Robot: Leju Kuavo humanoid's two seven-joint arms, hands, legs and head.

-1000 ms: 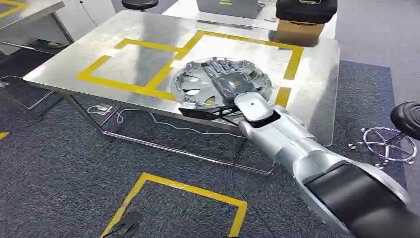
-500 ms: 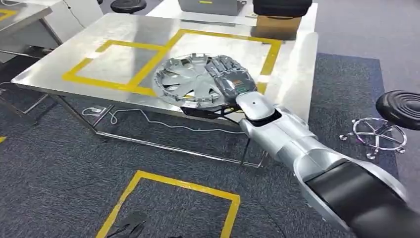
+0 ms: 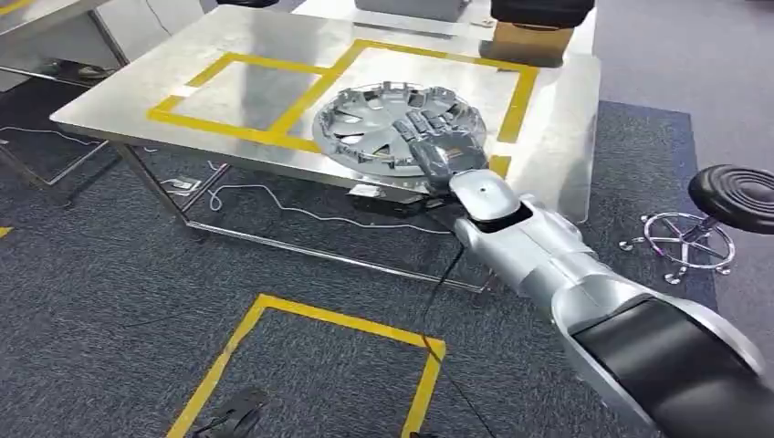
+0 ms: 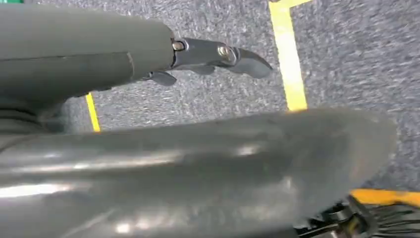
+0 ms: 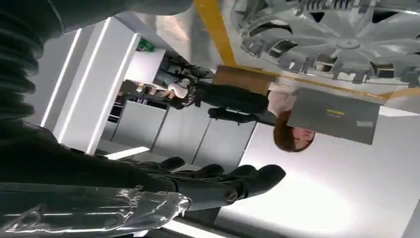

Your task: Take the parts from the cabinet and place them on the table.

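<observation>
A silver wheel cover (image 3: 383, 123) lies flat on the steel table (image 3: 228, 36), inside the right yellow-taped square and overlapping the tape between the squares. My right hand (image 3: 438, 151) hovers at the cover's near rim, palm down. In the right wrist view its dark fingers (image 5: 218, 183) are stretched out with nothing in them, and the wheel cover (image 5: 341, 44) sits apart from them. In the left wrist view my left hand (image 4: 198, 163) hangs over carpet with yellow tape, one finger (image 4: 223, 52) extended, holding nothing.
A cardboard box (image 3: 529, 41) with a dark object on top stands at the table's far right edge. A black stool (image 3: 739, 196) is on the right. Cables (image 3: 274, 205) run under the table. A yellow taped square (image 3: 319, 365) marks the carpet.
The view has shifted. The wheel cover lies in about the same place on the table, and my right hand has drawn back from over its middle to its near rim.
</observation>
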